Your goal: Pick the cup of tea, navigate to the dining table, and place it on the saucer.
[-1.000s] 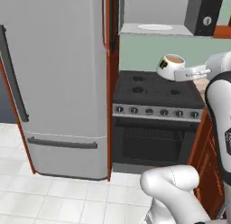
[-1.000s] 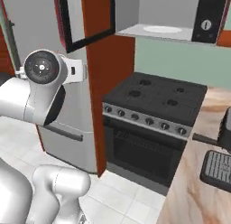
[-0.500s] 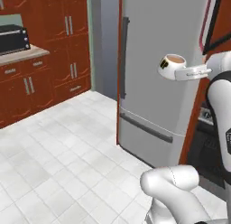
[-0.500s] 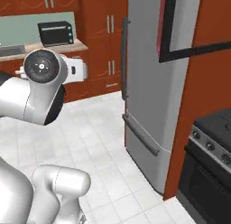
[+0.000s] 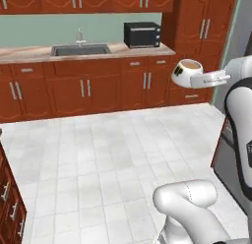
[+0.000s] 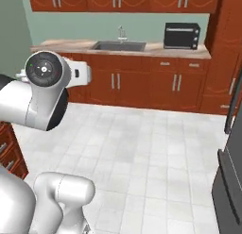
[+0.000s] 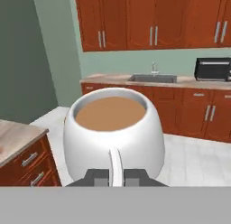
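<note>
Two dark fingertips (image 7: pixel 98 176) rise close together at the bottom of the hand view, pinching the thin handle of the cup of tea (image 7: pixel 113 130) between them, so the gripper (image 7: pixel 113 178) is clamped on that handle; a black logo can be seen on the side of the cup in the left base view. Brown liquid fills the cup close to its rim, and the cup sits upright; in the left base view the cup of tea (image 5: pixel 187 73) hangs in the air off the end of the white arm, above the white tiled floor (image 5: pixel 108 154), lower than and to the right of the black toaster oven (image 5: pixel 142 34); that oven stands on the countertop (image 5: pixel 29 53) at its right end, with the sink (image 5: pixel 80 49) set in the same countertop further left; red-brown cabinets (image 6: pixel 142 87) run below the countertop; in the right base view the sink (image 6: pixel 119 45) lies left of the toaster oven (image 6: pixel 181 36).
</note>
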### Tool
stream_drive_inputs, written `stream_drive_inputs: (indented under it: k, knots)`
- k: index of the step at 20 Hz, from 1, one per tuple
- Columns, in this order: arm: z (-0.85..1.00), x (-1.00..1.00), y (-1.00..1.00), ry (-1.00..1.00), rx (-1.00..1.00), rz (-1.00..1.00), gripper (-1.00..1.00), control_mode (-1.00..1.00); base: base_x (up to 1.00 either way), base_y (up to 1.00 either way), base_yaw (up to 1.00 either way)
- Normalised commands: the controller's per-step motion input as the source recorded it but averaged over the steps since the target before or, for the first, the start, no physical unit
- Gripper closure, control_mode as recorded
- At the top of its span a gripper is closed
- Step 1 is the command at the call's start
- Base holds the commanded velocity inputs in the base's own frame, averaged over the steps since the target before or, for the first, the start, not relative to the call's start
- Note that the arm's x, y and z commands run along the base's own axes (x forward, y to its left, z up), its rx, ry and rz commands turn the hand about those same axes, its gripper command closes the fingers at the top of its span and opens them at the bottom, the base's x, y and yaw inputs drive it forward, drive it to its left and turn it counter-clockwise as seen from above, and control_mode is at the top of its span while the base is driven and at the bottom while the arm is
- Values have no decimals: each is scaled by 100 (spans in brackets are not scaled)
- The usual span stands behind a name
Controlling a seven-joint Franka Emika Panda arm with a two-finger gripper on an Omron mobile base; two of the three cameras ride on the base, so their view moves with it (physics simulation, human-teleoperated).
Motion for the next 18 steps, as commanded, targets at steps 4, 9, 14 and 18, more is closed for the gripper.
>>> stream_drive_inputs:
  k: [4, 9, 14, 18]
  knots:
    - [0, 0, 0, 0, 0, 0, 100, 100, 12, 6, 85]
    - [0, 0, 0, 0, 0, 0, 100, 100, 15, 2, 80]
    - [0, 0, 0, 0, 0, 0, 100, 100, 20, 0, 68]
    - [0, 0, 0, 0, 0, 0, 100, 100, 55, 0, 58]
